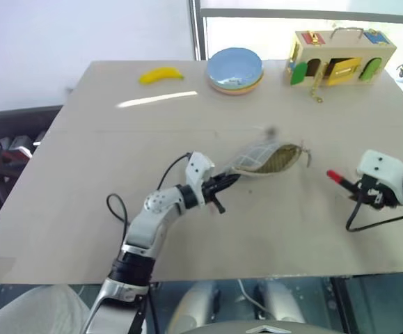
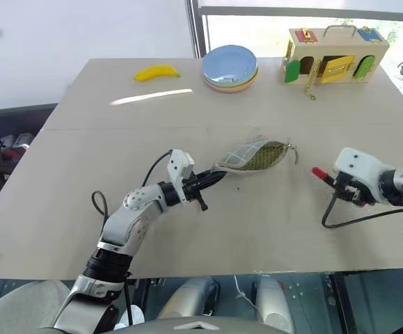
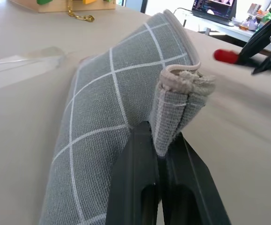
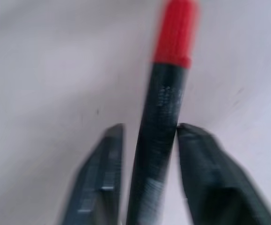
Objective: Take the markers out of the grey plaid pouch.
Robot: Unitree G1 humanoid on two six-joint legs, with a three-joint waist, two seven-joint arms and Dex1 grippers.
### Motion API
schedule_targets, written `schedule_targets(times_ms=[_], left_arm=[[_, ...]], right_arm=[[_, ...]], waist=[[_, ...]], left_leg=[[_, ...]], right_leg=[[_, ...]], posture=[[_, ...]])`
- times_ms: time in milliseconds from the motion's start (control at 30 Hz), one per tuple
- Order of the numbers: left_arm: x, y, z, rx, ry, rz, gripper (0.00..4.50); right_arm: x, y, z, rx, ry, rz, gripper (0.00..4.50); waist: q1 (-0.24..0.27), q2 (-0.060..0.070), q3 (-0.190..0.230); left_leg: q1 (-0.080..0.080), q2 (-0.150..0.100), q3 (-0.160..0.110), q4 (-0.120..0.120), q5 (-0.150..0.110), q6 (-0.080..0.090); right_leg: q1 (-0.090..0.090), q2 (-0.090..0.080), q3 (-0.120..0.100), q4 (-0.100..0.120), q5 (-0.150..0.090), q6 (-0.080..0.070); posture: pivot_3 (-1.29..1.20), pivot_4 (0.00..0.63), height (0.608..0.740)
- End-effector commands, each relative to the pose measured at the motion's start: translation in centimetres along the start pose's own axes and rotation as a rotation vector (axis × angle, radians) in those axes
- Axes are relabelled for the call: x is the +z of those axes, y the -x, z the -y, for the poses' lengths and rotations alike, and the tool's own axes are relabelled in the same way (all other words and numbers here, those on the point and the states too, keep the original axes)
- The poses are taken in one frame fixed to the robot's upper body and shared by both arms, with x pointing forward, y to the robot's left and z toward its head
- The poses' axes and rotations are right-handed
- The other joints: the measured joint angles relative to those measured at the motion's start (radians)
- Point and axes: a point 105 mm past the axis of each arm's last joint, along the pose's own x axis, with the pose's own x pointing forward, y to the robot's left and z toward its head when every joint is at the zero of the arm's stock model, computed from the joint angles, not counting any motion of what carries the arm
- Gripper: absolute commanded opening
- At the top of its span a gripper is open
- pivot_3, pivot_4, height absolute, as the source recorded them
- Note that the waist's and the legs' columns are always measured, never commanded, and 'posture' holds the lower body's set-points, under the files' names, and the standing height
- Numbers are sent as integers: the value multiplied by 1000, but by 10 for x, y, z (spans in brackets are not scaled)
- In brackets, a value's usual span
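The grey plaid pouch [image 1: 260, 158] lies mid-table, one end lifted, its mouth open on the tan speckled lining [image 1: 282, 158]. My left gripper [image 1: 233, 179] is shut on the pouch's near corner [image 3: 172, 117], pinching the folded fabric between its fingers [image 3: 140, 159]. To the right, a black marker with a red cap [image 1: 335, 176] lies between the fingers of my right gripper [image 1: 358, 189], low over the table. In the right wrist view that marker [image 4: 163, 117] touches one finger, while the other finger [image 4: 107, 159] stands apart from it.
At the back of the table are a yellow banana [image 1: 161, 74], a stack of plates [image 1: 235, 69] and a wooden latch box [image 1: 340, 59]. A black cable [image 1: 375, 223] loops under the right wrist near the table's front edge [image 1: 257, 277].
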Motion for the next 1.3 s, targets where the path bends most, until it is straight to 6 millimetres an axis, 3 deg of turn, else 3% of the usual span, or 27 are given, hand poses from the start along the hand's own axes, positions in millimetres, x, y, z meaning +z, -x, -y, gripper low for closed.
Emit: schedule_targets(times_ms=[33, 67, 133, 333, 433, 633, 667, 800, 933, 1033, 1133, 1233, 1300], left_arm=[[15, 2, 3, -19, -21, 41, 0], [15, 2, 3, -19, -18, 41, 0], [16, 3, 3, -25, -11, 41, 0], [30, 6, 5, -48, 84, 73, 0], [36, 6, 4, -48, 118, 89, 0], [40, 5, 9, -73, 146, 92, 0], [40, 5, 10, -79, 144, 90, 0], [41, 4, 15, -105, 148, 91, 0], [40, 5, 25, -157, 151, 87, 0], [40, 6, 35, -208, 161, 82, 0], [42, 9, 41, -239, 180, 82, 0], [48, 15, 46, -286, 268, 94, 0], [53, 19, 51, -332, 328, 98, 0]], right_arm=[[11, 1, 6, -54, 11, 53, 3789], [14, 2, 6, -55, 8, 70, 4113], [27, 7, 10, -79, 15, 125, 4113], [105, 37, 10, -118, 112, 405, 4113], [134, 43, 1, -91, 145, 500, 3299], [151, 31, -1, -60, 172, 528, 301], [156, 28, -2, -49, 169, 544, 63], [167, 16, -4, -11, 163, 576, 63], [163, -3, -3, 0, 201, 525, 63], [143, -18, -5, 30, 272, 400, 63], [124, -20, -12, 97, 344, 311, 63], [118, -3, -29, 205, 433, 257, 866], [122, 9, -38, 247, 488, 245, 1813]], waist=[[0, 0, 0], [1, 0, 0], [1, 0, 0], [0, 1, 0], [2, 0, 1], [3, 0, 1], [1, 0, 1], [-5, 0, 1], [0, 0, 1], [0, 0, 1], [1, 0, 1], [-1, 1, 2], [-5, 1, 2]], left_leg=[[0, 0, 0, 0, 0, 0], [0, 0, 1, 0, 0, 0], [0, 0, 0, 1, 0, 0], [0, 0, 0, 0, 0, 0], [0, 0, 0, 1, 0, 0], [-1, -1, -1, 1, 0, 0], [-1, -1, -1, 1, 0, 0], [0, 0, -1, 0, 0, 0], [0, -1, -1, 1, 0, 0], [-1, -1, -1, 1, 0, 0], [-1, -1, -1, 0, 0, 0], [-1, -1, -1, 1, 0, 0], [-1, 0, -1, 0, 0, 0]], right_leg=[[0, 0, 0, 0, 0, 0], [0, 0, 1, 0, 0, 0], [0, 0, 0, 0, 0, 0], [0, 0, 0, 0, 0, 0], [0, 0, 0, 0, 0, 0], [0, -1, -1, -1, 0, 0], [0, -1, -1, -1, 0, 0], [0, 0, 0, 0, 0, 0], [0, 0, 0, 0, 0, 0], [0, 0, 0, -1, 0, 0], [0, 0, -1, -1, 0, 0], [0, 0, -1, -1, 0, 0], [0, 0, 0, 0, 0, 0]], posture=[[0, 150, 740], [0, 150, 740], [0, 150, 740], [0, 150, 740], [0, 150, 740], [0, 150, 740], [0, 150, 740], [0, 150, 740], [0, 150, 740], [0, 150, 740], [0, 150, 740], [0, 150, 740], [0, 150, 740]])
